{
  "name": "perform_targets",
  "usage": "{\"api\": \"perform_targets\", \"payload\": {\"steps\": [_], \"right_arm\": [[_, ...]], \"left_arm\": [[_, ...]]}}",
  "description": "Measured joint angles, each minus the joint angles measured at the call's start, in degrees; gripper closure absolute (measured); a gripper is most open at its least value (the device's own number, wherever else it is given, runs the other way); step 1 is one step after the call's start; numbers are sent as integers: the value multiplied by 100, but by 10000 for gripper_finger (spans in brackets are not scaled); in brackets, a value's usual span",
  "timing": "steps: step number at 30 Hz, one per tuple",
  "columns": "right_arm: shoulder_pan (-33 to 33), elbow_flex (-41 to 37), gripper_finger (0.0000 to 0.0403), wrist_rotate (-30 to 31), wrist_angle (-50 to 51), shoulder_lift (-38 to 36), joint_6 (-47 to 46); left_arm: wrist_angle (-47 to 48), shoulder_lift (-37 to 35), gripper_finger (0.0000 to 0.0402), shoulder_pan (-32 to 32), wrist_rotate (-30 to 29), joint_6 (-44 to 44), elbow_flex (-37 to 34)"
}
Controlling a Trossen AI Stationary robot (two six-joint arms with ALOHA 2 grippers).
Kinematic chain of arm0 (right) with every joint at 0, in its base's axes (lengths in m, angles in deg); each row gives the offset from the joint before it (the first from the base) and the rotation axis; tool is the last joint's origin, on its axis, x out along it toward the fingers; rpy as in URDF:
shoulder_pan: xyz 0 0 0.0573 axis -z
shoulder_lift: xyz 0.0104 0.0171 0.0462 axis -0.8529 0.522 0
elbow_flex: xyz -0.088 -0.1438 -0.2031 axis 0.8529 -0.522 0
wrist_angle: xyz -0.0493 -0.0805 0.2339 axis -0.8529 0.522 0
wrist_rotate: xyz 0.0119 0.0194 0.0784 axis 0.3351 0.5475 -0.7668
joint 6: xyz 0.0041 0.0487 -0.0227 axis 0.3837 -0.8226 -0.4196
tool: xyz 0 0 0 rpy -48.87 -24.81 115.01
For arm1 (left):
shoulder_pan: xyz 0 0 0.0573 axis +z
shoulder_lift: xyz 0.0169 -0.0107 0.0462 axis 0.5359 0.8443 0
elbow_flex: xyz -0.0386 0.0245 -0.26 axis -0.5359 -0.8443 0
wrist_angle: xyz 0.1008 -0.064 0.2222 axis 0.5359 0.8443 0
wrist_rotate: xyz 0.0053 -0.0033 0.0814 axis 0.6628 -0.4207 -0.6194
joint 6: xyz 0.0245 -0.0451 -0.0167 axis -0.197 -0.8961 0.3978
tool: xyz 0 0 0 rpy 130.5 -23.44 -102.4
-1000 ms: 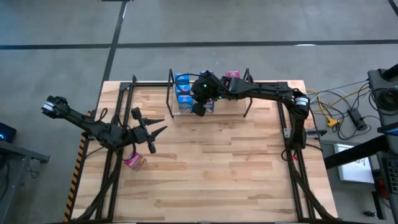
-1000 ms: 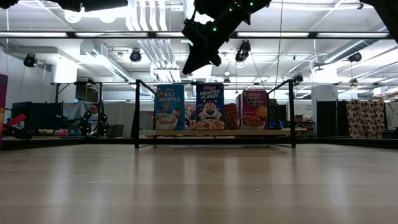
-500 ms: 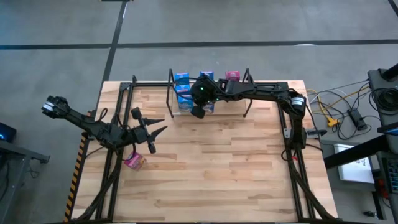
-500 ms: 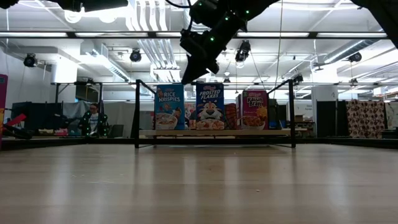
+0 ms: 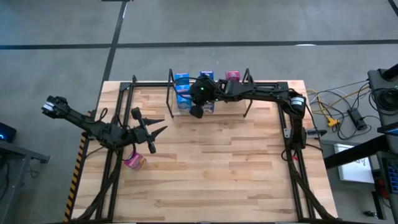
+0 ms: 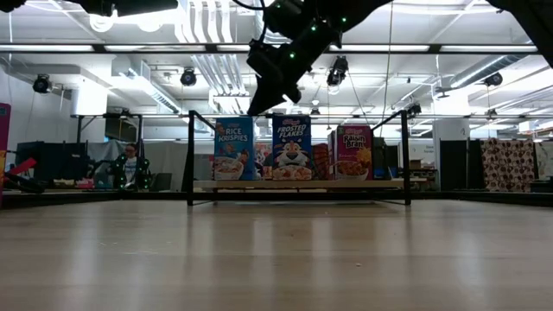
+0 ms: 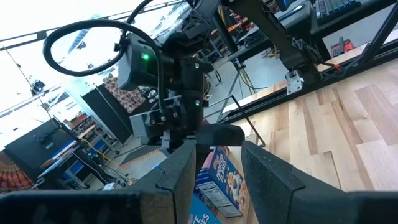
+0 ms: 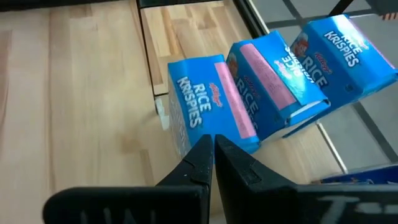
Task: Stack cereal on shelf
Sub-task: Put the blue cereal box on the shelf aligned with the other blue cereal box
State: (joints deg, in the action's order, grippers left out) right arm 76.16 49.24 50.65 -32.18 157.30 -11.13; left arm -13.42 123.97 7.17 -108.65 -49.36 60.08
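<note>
1. Note the right claw (image 5: 196, 111) clenched tight on nothing, hanging over the left end of the shelf (image 6: 298, 184) at the far edge of the worktop (image 5: 217, 174), tips just above the front Rice Krispies box (image 8: 196, 109).
2. Count three blue boxes in a row there, one behind another, with a Frosted Flakes box (image 6: 292, 147) and a Raisin Bran box (image 6: 352, 151) standing to their right on the same tier.
3. Judging by the closed tips, treat this step as tidying the row, not picking anything up.
4. Press with the flat of the closed tips on the face of the front box, low and centred, so it slides without tipping.
5. Go gently: light cardboard, likely to topple or knock its neighbours if struck high or at a corner.
6. Steer clear of the thin black posts on the way in and out.
7. Leave the left claw (image 5: 152, 132) waiting at the worktop's left side, fingers apart and gripping nothing.
8. Mind the pink box (image 5: 134, 162) lying on the worktop just beside that arm, not yet on the shelf and probably next.
</note>
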Motion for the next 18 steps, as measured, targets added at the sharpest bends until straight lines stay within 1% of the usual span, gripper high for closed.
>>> {"api": "perform_targets", "payload": {"steps": [11, 18], "right_arm": [[0, -148, 394, -10, -357, 0, 158], [-2, -308, 394, -13, -760, 0, 346]], "left_arm": [[-2, 0, 288, 0, 0, 0, 0], [-3, -2, 288, 0, 17, -2, 33]]}}
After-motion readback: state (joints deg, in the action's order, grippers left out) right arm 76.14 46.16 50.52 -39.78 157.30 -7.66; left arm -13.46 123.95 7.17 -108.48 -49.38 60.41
